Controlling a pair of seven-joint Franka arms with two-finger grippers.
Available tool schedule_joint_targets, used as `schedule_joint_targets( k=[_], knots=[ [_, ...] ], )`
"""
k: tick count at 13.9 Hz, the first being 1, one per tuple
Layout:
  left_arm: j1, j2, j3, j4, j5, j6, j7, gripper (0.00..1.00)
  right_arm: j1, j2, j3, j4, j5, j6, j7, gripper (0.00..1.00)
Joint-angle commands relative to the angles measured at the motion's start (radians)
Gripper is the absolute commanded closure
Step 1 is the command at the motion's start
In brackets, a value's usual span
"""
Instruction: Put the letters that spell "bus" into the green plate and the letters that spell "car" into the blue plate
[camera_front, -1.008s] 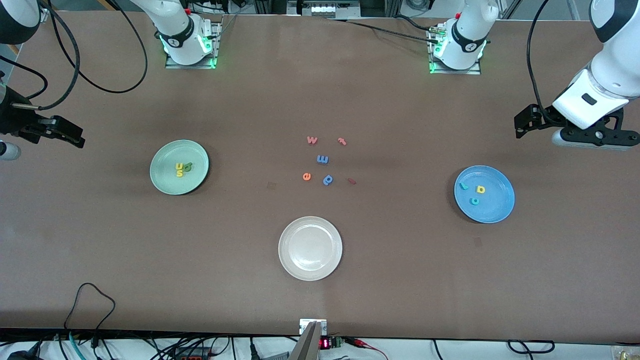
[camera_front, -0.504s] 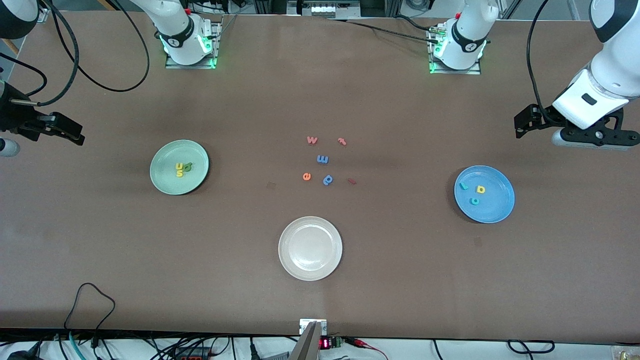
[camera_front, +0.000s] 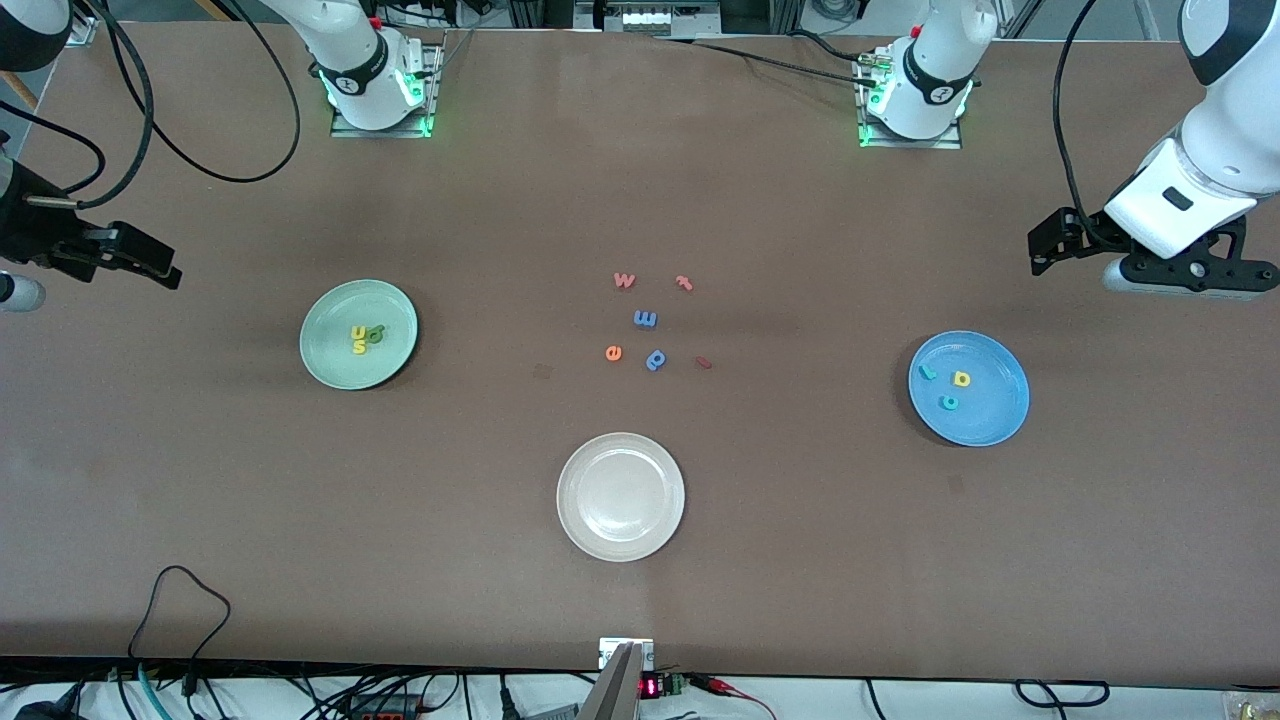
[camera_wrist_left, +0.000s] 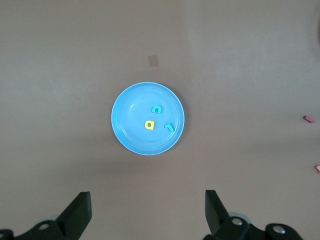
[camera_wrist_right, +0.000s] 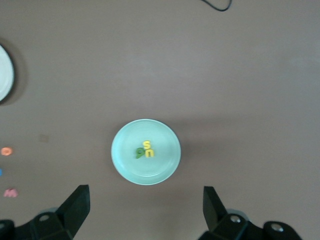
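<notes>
The green plate (camera_front: 359, 334) sits toward the right arm's end of the table, with the b (camera_front: 376, 335), u (camera_front: 357, 332) and s (camera_front: 359, 347) bunched together just off its middle, the three touching or nearly so. A broad ring of bare plate lies between them and the rim. In the right wrist view the same plate (camera_wrist_right: 145, 151) shows whole, with bare table all round it.

The blue plate (camera_front: 968, 388) lies toward the left arm's end. In it the c (camera_front: 949, 402), a (camera_front: 962, 379) and r (camera_front: 927, 372) lie apart from one another, none touching the rim. The left wrist view shows this plate (camera_wrist_left: 148, 118) ringed by clear tabletop.

Between the two plates, about mid-table, is a loose scatter of spare letters: a pink w (camera_front: 624, 280), a blue m (camera_front: 645, 319), an orange e (camera_front: 613, 352), a blue p (camera_front: 656, 359) and two small red bits (camera_front: 685, 282). The white plate (camera_front: 620, 497) lies nearer the front camera than that cluster, well apart from it. Wide lanes of bare brown table (camera_front: 800, 500) separate all of these.

The right gripper (camera_wrist_right: 145, 210) hangs high over the table's edge at its own end, jaws spread wide and holding nothing. The left gripper (camera_wrist_left: 147, 212) hangs likewise above its end, up over the table near the blue plate, jaws wide and holding nothing. The left arm waits; the right arm is moving slightly.
</notes>
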Motion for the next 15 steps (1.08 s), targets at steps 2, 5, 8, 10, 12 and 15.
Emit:
schedule_joint_targets(
  k=[2,5,8,10,12,15],
  knots=[
    [-0.002,-0.011,0.001,0.008,-0.016,-0.020,-0.008,0.00,0.002,-0.008,-0.003,-0.014,0.028,-0.013,0.006,0.00],
    [-0.002,-0.011,0.001,0.008,-0.016,-0.020,-0.008,0.00,0.002,-0.008,-0.003,-0.018,0.028,-0.015,0.002,0.00],
    [-0.002,-0.011,0.001,0.008,-0.016,-0.020,-0.008,0.00,0.000,-0.008,-0.003,-0.040,0.023,-0.019,0.003,0.00],
    [-0.002,-0.011,0.001,0.008,-0.016,-0.020,-0.008,0.00,-0.002,-0.008,-0.003,-0.043,0.017,-0.036,0.006,0.00],
    [-0.002,-0.011,0.001,0.008,-0.016,-0.020,-0.008,0.00,-0.002,-0.008,-0.003,-0.043,0.017,-0.036,0.003,0.00],
    [-0.002,-0.011,0.001,0.008,-0.016,-0.020,-0.008,0.00,-0.003,-0.008,-0.003,-0.045,0.016,-0.038,0.000,0.00]
  ],
)
